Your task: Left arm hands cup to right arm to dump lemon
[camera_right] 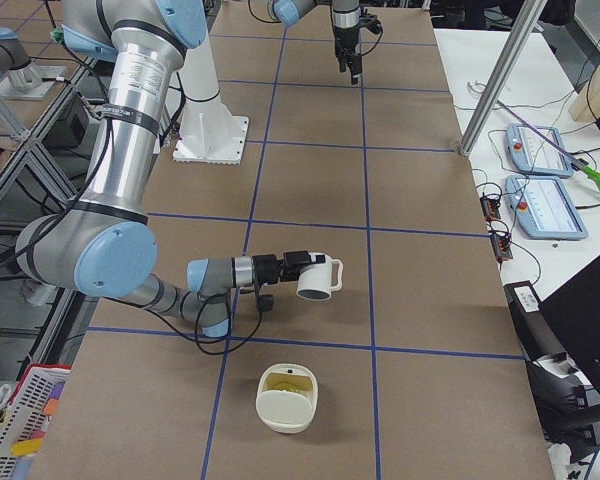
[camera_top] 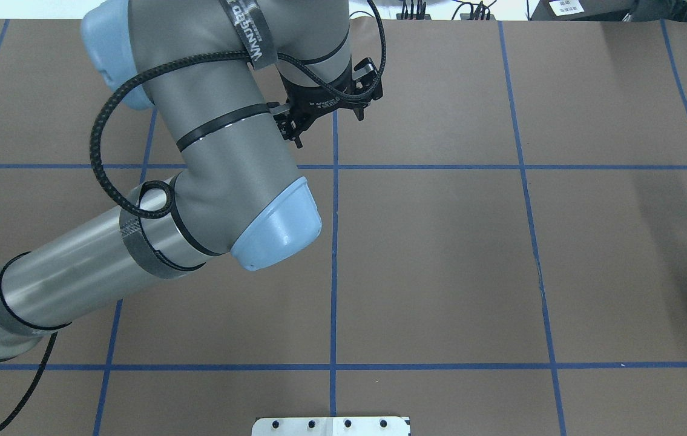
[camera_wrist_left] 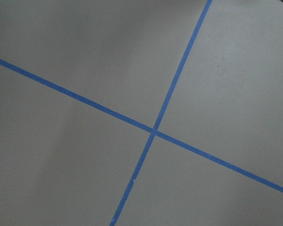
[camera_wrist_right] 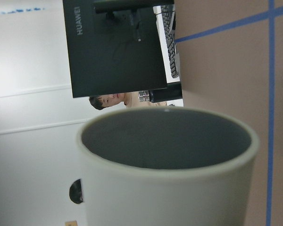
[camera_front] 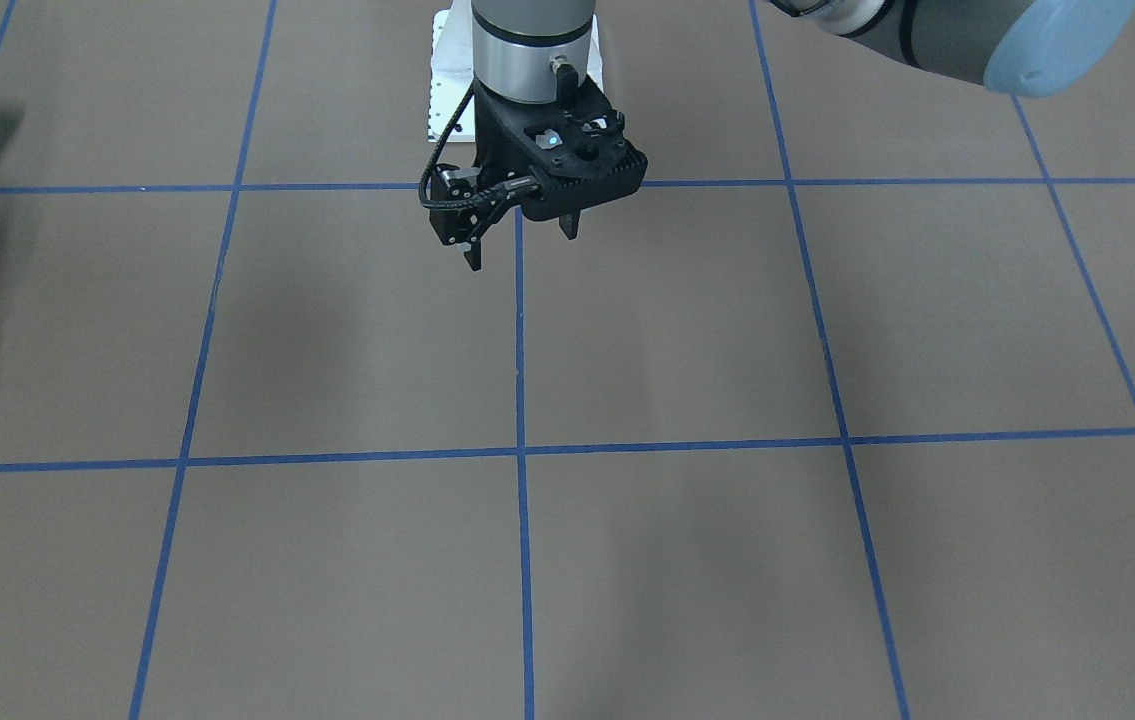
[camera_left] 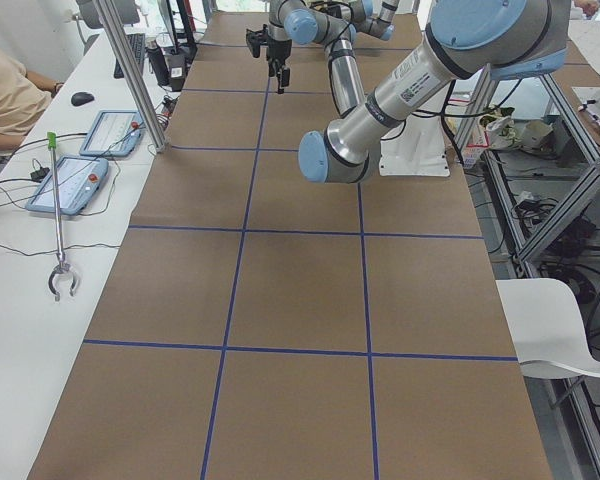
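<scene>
In the exterior right view my right gripper (camera_right: 296, 268), on the near arm, is shut on the white cup (camera_right: 317, 279) and holds it tipped on its side above the table. The cup fills the right wrist view (camera_wrist_right: 170, 188); its greyish inside looks empty. A yellowish lemon (camera_right: 284, 381) lies in a white bowl (camera_right: 286, 412) on the table, nearer the camera than the cup. My left gripper (camera_front: 521, 250) is open and empty above a blue tape line; it also shows in the overhead view (camera_top: 328, 128), far from the cup.
Brown table with a blue tape grid (camera_wrist_left: 153, 131). The white base plate (camera_top: 331, 426) sits at the robot's edge. Tablets (camera_right: 545, 200) and cables lie on the side bench. A person (camera_left: 10, 95) sits beyond the table.
</scene>
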You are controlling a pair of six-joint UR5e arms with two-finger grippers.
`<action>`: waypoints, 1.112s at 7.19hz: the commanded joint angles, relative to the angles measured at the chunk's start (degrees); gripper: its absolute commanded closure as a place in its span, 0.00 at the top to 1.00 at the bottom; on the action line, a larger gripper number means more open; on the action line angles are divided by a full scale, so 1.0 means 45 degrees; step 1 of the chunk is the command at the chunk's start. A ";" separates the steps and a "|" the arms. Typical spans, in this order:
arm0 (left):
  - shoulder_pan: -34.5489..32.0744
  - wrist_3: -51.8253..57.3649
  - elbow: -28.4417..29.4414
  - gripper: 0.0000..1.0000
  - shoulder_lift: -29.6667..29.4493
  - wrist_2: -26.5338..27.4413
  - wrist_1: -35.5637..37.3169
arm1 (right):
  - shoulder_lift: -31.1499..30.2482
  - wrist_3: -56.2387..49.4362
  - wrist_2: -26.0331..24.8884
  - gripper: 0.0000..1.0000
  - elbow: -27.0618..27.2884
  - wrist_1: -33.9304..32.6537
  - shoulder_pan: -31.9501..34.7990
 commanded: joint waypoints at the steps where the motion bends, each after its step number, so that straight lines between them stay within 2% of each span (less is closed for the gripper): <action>1: -0.0049 -0.0021 0.0016 1.00 -0.0106 -0.0060 -0.0013 | 0.2647 -0.5070 -0.0147 0.18 0.0722 -0.2732 -0.0072; 3: -0.0049 -0.0119 0.0016 1.00 -0.0145 -0.0080 -0.0071 | 0.5186 -0.8707 -0.0128 0.18 0.0682 -0.5344 -0.0656; 4: -0.0107 -0.0100 0.0016 1.00 -0.0145 -0.0061 -0.0110 | 0.7269 -1.0583 -0.0167 0.18 0.0664 -0.7852 -0.0755; 5: -0.0282 0.0017 0.0113 1.00 -0.0125 -0.0060 -0.0130 | 0.8508 -1.0969 -0.0148 0.18 0.0664 -1.0778 -0.0892; 6: -0.0535 0.0056 0.0114 1.00 -0.0144 -0.0157 -0.0150 | 0.9526 -1.1321 -0.0109 0.18 0.0664 -1.3166 -0.1106; 7: -0.0634 0.0695 0.0133 1.00 -0.0048 -0.0622 -0.0092 | 1.0251 -1.2291 -0.0031 0.18 0.0606 -1.4679 -0.1340; 8: -0.0635 0.0933 0.0114 1.00 0.0030 -0.0665 -0.0052 | 1.0568 -1.3558 0.0028 0.18 0.0566 -1.5487 -0.1400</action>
